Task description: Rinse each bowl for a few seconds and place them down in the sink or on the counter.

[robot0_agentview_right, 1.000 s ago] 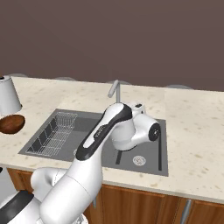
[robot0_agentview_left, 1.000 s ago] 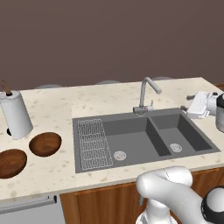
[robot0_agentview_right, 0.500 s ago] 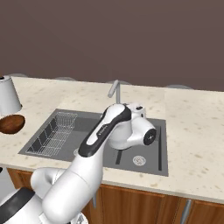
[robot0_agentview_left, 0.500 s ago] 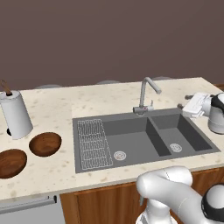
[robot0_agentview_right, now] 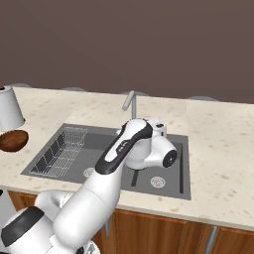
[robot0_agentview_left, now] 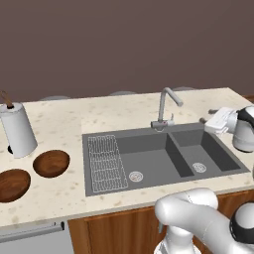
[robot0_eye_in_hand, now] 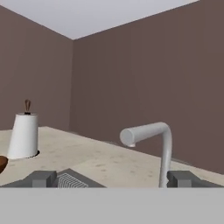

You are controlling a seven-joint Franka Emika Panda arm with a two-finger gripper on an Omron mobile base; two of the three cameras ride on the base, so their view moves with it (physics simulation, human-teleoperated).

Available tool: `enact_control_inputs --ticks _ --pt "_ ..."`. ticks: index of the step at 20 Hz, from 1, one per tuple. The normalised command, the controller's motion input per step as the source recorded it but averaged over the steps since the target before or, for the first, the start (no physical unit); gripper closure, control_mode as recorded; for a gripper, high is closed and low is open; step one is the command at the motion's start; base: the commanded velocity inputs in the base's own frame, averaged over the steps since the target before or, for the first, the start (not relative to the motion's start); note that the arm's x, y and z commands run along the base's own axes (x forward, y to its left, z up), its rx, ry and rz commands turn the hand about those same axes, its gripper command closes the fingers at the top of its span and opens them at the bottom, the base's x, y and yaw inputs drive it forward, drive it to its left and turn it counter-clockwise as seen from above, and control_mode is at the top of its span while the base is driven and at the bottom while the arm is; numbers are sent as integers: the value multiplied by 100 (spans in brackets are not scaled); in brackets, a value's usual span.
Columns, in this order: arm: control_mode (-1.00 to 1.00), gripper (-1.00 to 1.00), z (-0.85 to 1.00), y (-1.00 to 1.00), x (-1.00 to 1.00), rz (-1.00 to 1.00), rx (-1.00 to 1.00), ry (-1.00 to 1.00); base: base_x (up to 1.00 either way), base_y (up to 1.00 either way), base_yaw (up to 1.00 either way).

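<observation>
Two dark reddish-brown wooden bowls (robot0_agentview_left: pixel 51 163) (robot0_agentview_left: pixel 12 184) sit on the beige counter (robot0_agentview_left: pixel 64 119) left of the dark grey sink (robot0_agentview_left: pixel 124 136). One bowl (robot0_agentview_right: pixel 12 140) also shows at the left edge of the right base view, and a sliver of a bowl (robot0_eye_in_hand: pixel 1 164) at the hand view's left edge. My gripper (robot0_agentview_left: pixel 208 116) hovers at the sink's back right corner, right of the curved faucet (robot0_agentview_left: pixel 166 106), far from the bowls. In the hand view the gripper (robot0_eye_in_hand: pixel 113 179) is open and empty, looking past the faucet (robot0_eye_in_hand: pixel 151 140).
A tall white cylinder with a brown stick (robot0_agentview_left: pixel 17 130) stands behind the bowls. The sink's left basin has a wire grid (robot0_agentview_left: pixel 104 161). My arm (robot0_agentview_right: pixel 124 149) spans the sink (robot0_agentview_right: pixel 178 149) in the right base view. Bare counter (robot0_agentview_right: pixel 218 134) lies to the right.
The hand has turned slightly toward the faucet while staying near the sink's back right corner. The bowls have not moved, and the jaws stay wide.
</observation>
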Motion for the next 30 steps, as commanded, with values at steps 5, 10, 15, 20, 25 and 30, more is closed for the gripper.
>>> enact_control_inputs --ticks 5,10,15,20,25,30 --pt "-100 -100 -20 0 18 0 0 -2 0 0 0" --pt "-100 -100 -18 0 17 0 0 -1 0 0 0" --pt "-100 -100 -10 0 21 0 0 0 0 0 0" --pt "-100 -100 -7 0 27 0 0 0 0 0 0" --pt "-100 -100 -6 0 26 0 0 0 0 0 0" --pt "-100 -100 -13 0 27 0 0 0 0 0 0"
